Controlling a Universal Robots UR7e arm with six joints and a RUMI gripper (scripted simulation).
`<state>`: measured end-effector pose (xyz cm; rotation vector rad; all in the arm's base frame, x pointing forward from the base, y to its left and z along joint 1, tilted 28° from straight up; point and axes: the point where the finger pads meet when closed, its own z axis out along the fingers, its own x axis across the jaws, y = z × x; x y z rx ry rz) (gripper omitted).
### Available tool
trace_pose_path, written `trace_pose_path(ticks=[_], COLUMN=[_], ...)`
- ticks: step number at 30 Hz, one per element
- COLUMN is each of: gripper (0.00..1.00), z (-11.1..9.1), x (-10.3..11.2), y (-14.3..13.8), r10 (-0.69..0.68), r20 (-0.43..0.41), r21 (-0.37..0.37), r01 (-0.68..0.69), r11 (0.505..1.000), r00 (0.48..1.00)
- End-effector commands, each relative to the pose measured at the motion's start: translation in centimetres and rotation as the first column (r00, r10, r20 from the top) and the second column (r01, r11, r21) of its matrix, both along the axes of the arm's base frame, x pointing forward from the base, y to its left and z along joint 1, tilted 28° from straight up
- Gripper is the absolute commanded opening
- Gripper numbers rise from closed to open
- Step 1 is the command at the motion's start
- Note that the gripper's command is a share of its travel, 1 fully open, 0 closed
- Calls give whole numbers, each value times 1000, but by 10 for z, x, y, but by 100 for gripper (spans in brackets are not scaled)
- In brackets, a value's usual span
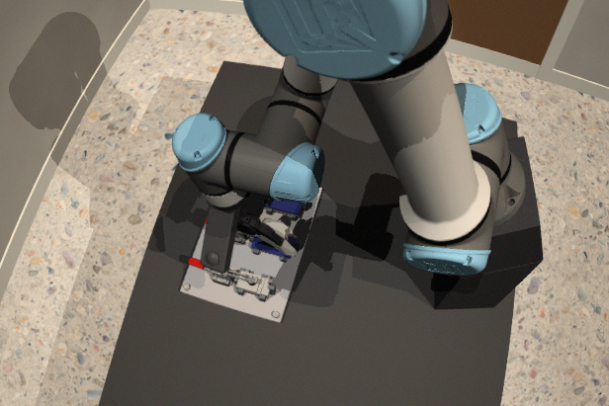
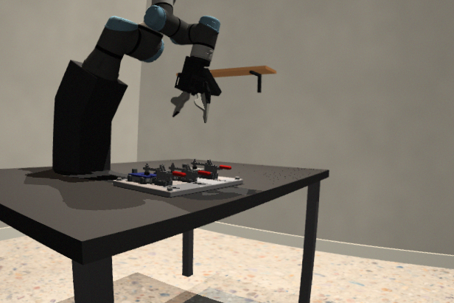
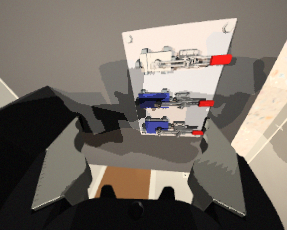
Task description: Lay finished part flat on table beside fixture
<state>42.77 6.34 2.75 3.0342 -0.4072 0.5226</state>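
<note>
Pale part, taken to be the finished one, set in the fixture beneath and ahead of the tool, at the end away from the two blue blanks; its slot is too small to make out. A clamp reaches over it, and the clamp's red handle points outward past the plate's edge. Nearer the tool in the wrist view, the middle blue blank and the end blue blank sit in the same fixture, each with a clamp arm over it. The gripper hangs well above the plate, its fingers spread apart with nothing between them. Below and around the fixture lies the dark table, where the part must finally rest. The step in hand is judged to be the approach, with removal not yet begun. The next move probably calls for lining up with the pale part's clamp and freeing it by the red handle before any lift; pulling against a closed clamp could drag the fixture, and a wide finger might knock the middle blank's clamp.
</note>
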Motion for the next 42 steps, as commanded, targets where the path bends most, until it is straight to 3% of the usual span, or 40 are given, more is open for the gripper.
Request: trace_pose_path(ticks=[1, 9, 14, 16, 20, 36, 42], gripper=[100, 100, 100, 100, 100, 100, 100], z=[0, 0, 2, 2, 4, 4, 7], x=[0, 0, 3, 3, 4, 4, 6], y=[1, 1, 5, 5, 8, 8, 11], r10=[-20, -20, -213, -213, -356, -356, -540], r20=[5, 5, 34, 34, 40, 40, 24], r21=[5, 5, 96, 96, 170, 170, 275], r01=[20, 20, 209, 209, 345, 345, 514], r11=[1000, 1000, 973, 973, 923, 923, 813], r00=[1000, 1000, 976, 976, 934, 934, 841])
